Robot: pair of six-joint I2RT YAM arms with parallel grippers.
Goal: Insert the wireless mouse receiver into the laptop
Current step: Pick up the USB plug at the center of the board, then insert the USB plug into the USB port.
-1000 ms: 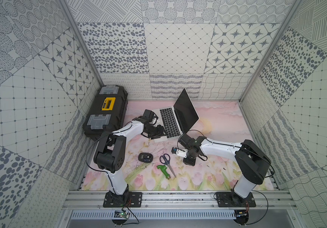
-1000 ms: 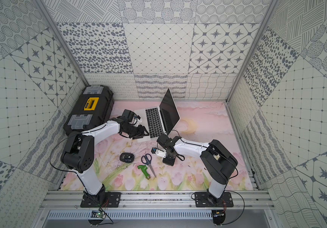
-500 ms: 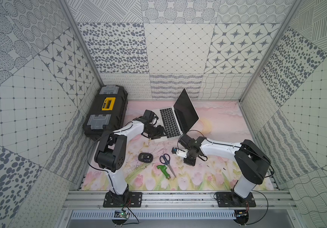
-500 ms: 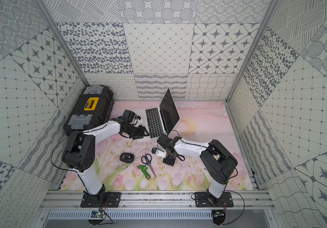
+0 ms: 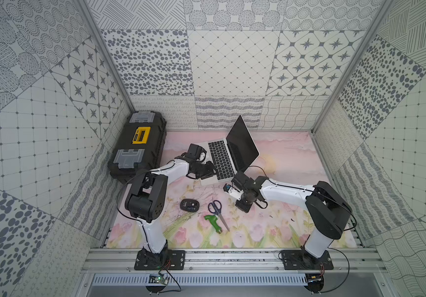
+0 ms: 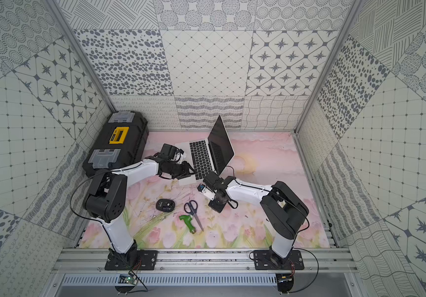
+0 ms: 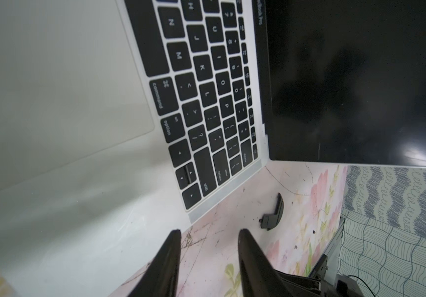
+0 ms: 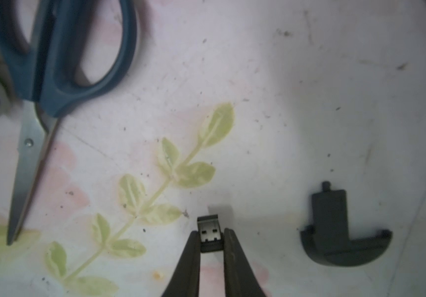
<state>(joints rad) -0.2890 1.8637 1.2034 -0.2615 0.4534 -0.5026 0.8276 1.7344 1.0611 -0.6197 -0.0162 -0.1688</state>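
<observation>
**Item:** right gripper [image 8: 210, 232]. Closed on the wireless mouse receiver [image 8: 209, 230], which is pinched across its short sides with one end standing out past the fingertips.

**Long axis:** in line with the fingers and aimed down at the worktop [image 8: 309, 102], not level.

**Bearing:** the laptop [image 5: 222, 159] lies just beyond this gripper. Its side edge by the shift and arrow keys is the nearest face. No port is visible in any view.

**Judgement:** the receiver needs turning level and end-on to that edge. The right arm carries it and is the nearer one.

**Left gripper** [image 7: 208, 240]: jaws apart and empty, over the laptop's front corner on that same side.

**Nearby:**
- A dark grey cover piece [image 7: 273, 213] lies just off that side edge.
- The wireless mouse [image 5: 189, 205] and the scissors [image 8: 60, 59] are well clear of the laptop's front.
</observation>
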